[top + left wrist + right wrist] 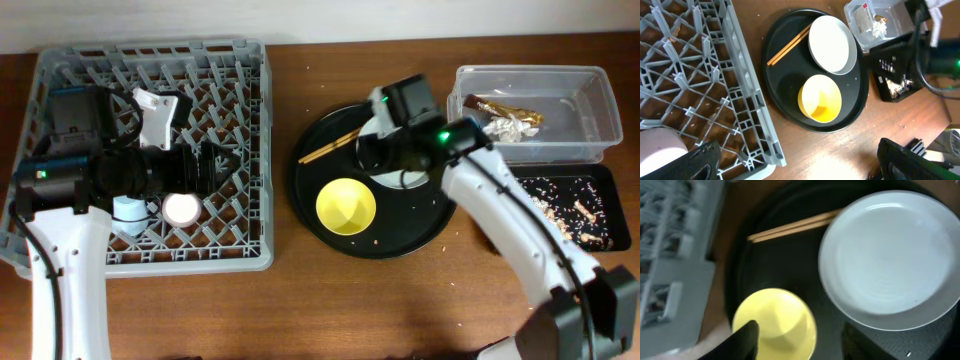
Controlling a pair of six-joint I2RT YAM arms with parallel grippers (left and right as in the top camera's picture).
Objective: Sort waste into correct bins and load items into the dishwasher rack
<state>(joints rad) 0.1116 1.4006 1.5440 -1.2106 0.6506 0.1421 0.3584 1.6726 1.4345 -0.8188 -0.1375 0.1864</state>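
One dishwasher rack (225,70) sits at 9 o'clock on the table. It holds two cups near its front edge, a pink cup (181,208) and a light-blue cup (130,210) just beside each other. One round black tray (420,225) lies at the centre. It carries one yellow bowl (819,98) at 7 o'clock, one grey plate (832,44) at 1 o'clock and two chopsticks (788,45) at 11 o'clock.

At 3 o'clock are two bins. The clear tub (580,90) holds one brown-gold wrapper (512,107) and one wad of white paper (512,128). The flat black tray (612,190) holds scattered food scraps (580,212).

The left gripper (797,155) is spread wide and holds nothing, with the pink cup beside one finger. Its arm rises from 7 o'clock and bends toward 3 o'clock over the rack.

The right gripper (802,340) has its fingers apart and empty, above the round tray between bowl and plate. Its arm slants in from 5 o'clock toward 11 o'clock.
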